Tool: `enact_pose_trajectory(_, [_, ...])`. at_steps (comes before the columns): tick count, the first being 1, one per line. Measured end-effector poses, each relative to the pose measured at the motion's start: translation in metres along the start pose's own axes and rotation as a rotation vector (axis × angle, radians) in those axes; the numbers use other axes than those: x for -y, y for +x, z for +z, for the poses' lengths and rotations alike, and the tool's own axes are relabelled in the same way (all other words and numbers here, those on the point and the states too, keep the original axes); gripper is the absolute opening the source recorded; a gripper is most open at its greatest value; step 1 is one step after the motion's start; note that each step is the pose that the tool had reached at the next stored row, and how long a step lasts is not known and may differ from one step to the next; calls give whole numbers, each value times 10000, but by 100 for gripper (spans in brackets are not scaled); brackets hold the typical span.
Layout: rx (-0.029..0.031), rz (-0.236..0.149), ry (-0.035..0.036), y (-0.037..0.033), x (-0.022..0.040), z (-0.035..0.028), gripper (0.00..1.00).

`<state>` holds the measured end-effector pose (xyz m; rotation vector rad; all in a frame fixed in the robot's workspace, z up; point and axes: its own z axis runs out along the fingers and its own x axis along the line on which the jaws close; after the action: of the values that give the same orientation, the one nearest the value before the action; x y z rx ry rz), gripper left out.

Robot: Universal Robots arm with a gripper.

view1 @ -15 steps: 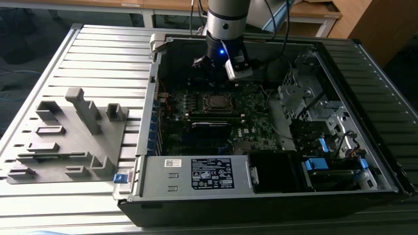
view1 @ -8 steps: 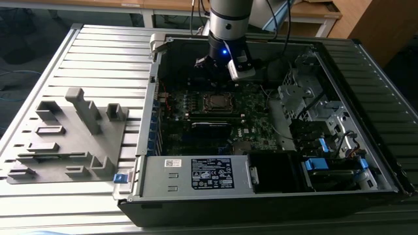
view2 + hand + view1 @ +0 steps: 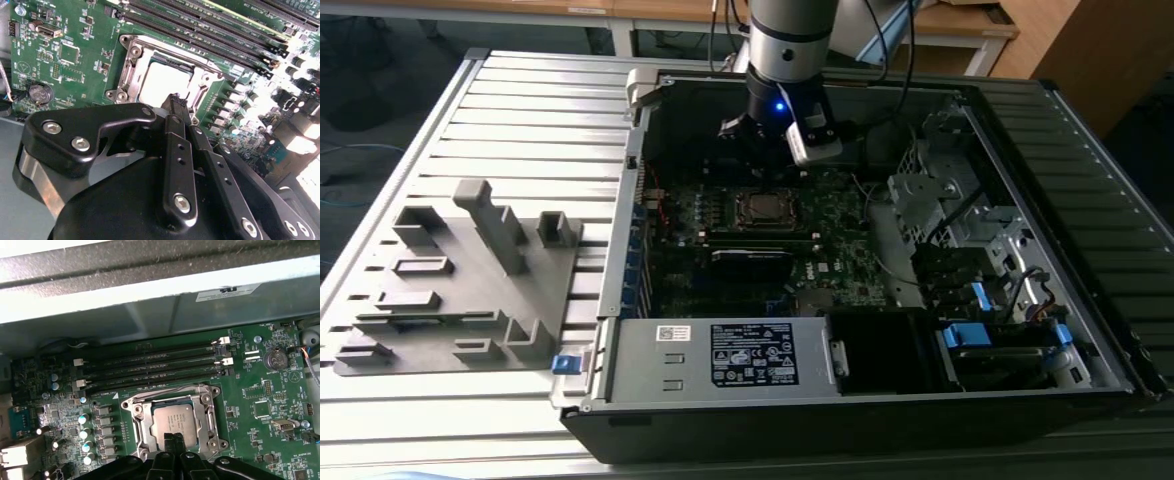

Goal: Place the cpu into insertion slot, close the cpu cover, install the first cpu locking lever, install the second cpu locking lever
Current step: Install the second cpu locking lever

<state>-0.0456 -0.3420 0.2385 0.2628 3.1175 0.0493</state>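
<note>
The cpu (image 3: 171, 419), a silver-grey square chip, lies flat in the insertion slot (image 3: 761, 207) on the green board. The silver cpu cover (image 3: 205, 412) lies down around it as a frame, and the chip's top shows through its square opening. In both wrist views my gripper (image 3: 173, 438) is shut with nothing between its black fingers, and its tips hang just over the socket's near edge, at the chip's rim. The cover (image 3: 131, 65) and the gripper (image 3: 176, 102) show again in the second wrist view. How the locking levers stand I cannot tell.
Long black memory slots (image 3: 150, 367) run beside the socket, toward the case wall (image 3: 150, 295). A coin battery (image 3: 274, 359) sits on the board. The case holds a power supply (image 3: 720, 355) and a drive cage (image 3: 961, 210). A grey fixture block (image 3: 454, 280) lies outside on the slatted table.
</note>
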Motion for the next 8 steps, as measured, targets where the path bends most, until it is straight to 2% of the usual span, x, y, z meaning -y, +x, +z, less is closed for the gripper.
enact_pose_trajectory(8, [0,-1,1,-3,16,-1,11])
